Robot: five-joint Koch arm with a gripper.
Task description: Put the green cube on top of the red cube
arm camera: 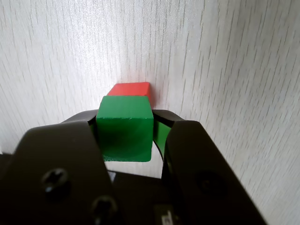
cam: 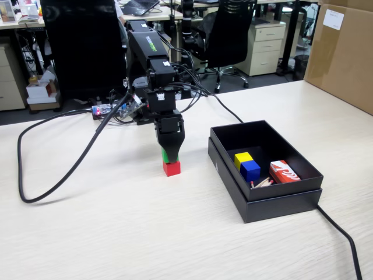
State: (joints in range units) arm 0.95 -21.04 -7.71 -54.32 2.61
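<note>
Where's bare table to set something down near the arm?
Free: the near table in front of the red cube, and the strip between it and the black box. Crowded: behind the gripper, which holds the green cube, with cables and base.

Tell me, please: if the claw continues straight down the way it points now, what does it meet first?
Most likely the red cube. The claw points down, holding the green cube directly above it; whether the cubes already touch is unclear.
</note>
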